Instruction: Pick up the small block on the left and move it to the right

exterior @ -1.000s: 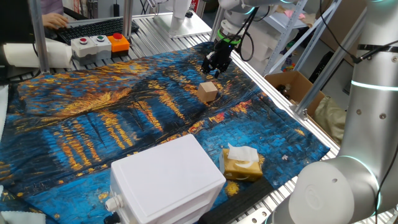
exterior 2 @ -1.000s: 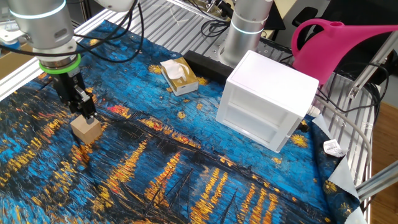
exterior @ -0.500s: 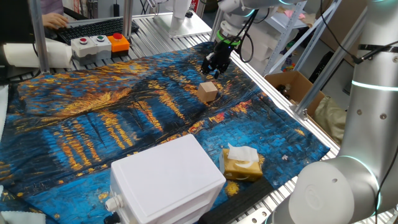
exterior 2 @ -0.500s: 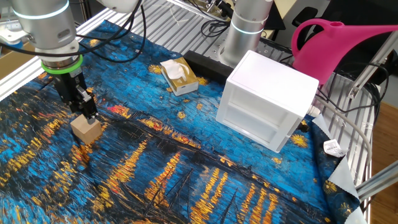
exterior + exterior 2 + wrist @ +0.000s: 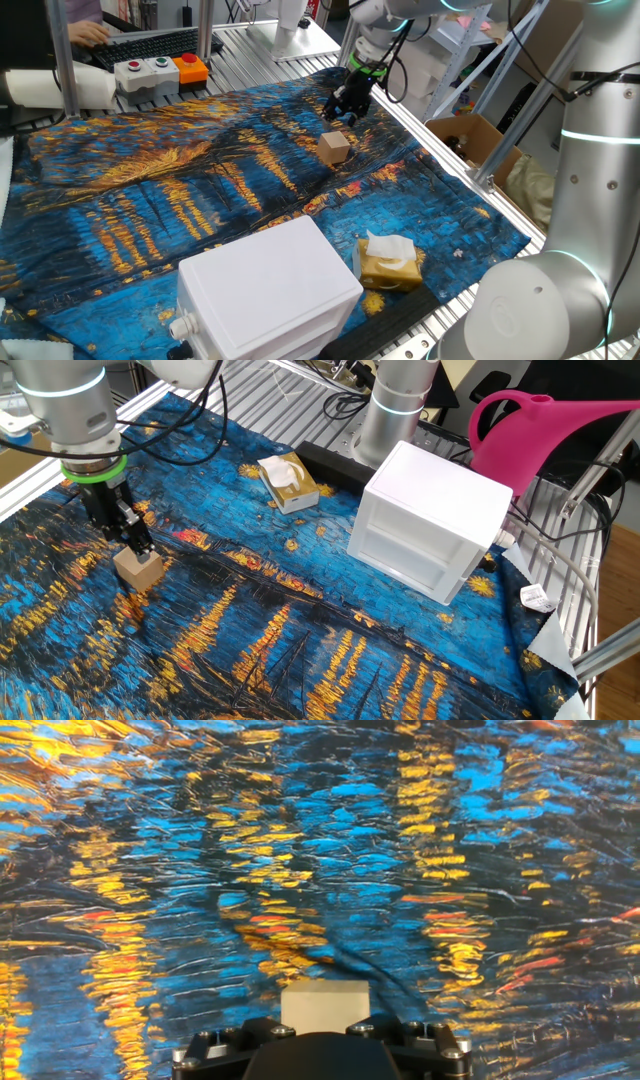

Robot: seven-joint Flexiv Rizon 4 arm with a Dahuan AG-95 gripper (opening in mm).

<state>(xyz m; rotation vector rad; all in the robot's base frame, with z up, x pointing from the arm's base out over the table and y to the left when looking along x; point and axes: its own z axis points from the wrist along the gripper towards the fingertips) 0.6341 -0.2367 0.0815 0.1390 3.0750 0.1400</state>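
Small block [image 5: 334, 147]: plain light-tan cube, unmarked, sharp edges, sits flat on blue-and-gold painted cloth [image 5: 150, 190] toward cloth's far right part. Claw [image 5: 343, 112] hangs just beyond block, apart from it, holding nothing. Jaws open: dark fingers stand apart. Hand view: fingertips out of frame, block cut off by gripper body at bottom edge.

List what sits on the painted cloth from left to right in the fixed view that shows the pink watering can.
Gripper just above and behind the small block → tissue packet → white box. The pink watering can stands farther right, behind the box and off the cloth.
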